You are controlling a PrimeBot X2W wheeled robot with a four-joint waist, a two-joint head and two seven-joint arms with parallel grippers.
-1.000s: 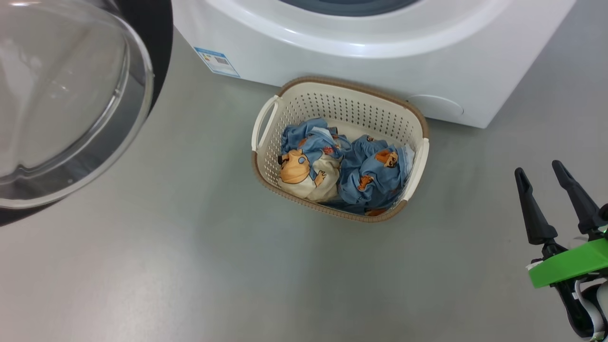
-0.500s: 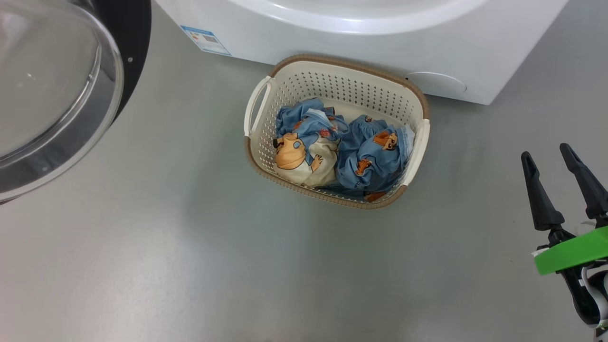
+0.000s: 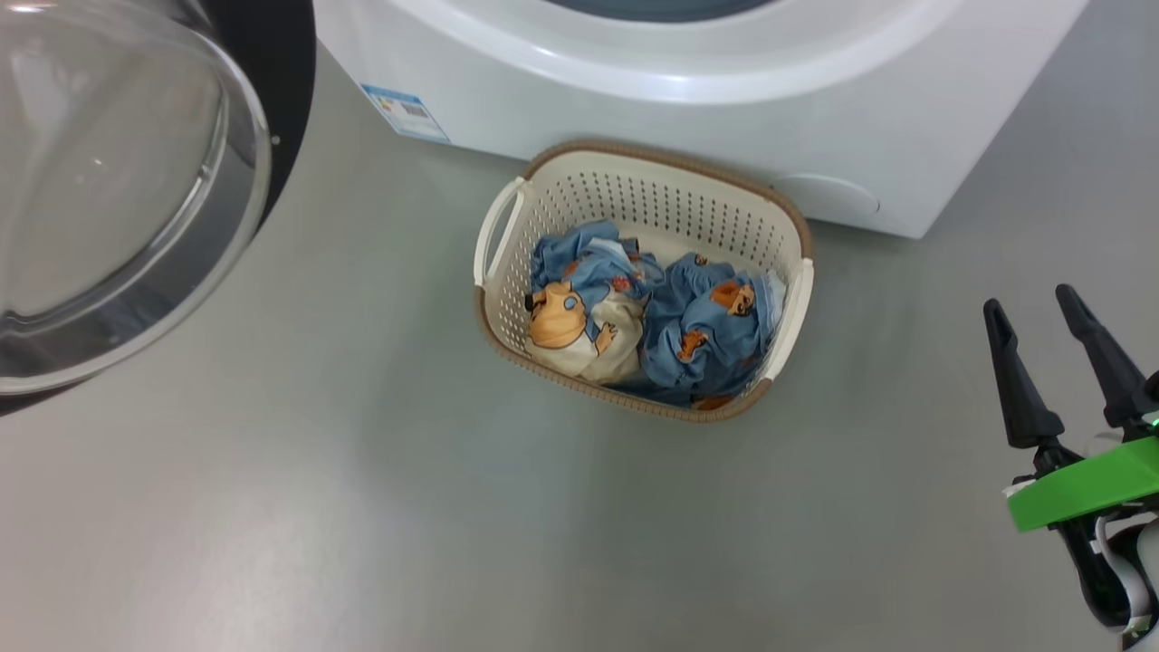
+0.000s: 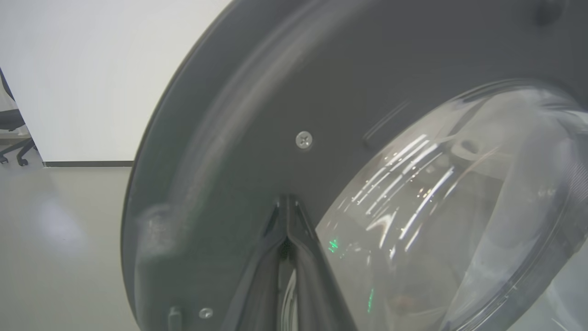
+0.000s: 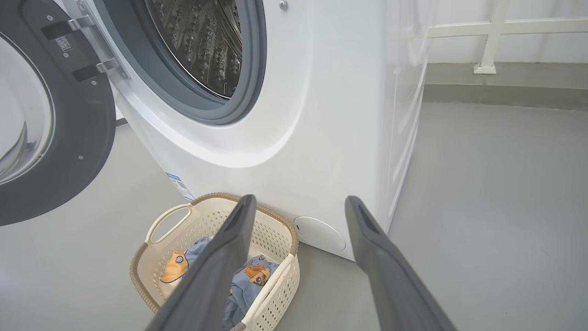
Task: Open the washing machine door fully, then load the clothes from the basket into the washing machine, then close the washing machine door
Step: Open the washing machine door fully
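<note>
The washing machine [image 3: 634, 100] stands at the top of the head view, its door [image 3: 118, 181] swung out to the upper left with the glass bowl facing me. On the floor against the machine sits the cream basket [image 3: 670, 208] with the blue printed clothes [image 3: 706, 326] bunched inside. My right gripper [image 3: 1029, 303] hovers open and empty to the basket's right. Its wrist view shows the steel drum [image 5: 202, 41], the basket [image 5: 271, 236] and clothes [image 5: 255, 273] below the open gripper [image 5: 299, 200]. My left gripper [image 4: 287, 202] is shut, tips at the door's [image 4: 257, 92] dark inner ring.
Grey floor spreads in front of and to the right of the machine. A round cap [image 3: 828, 195] sits low on its front, a blue label [image 3: 405, 113] at its lower left. A chair base [image 4: 11, 138] and white wall lie beyond the door; a white railing [image 5: 487, 37] stands behind the machine.
The head camera tipped down and back up, shifting the whole picture. Basket, clothes and door stay put, and the right gripper stays open at the lower right.
</note>
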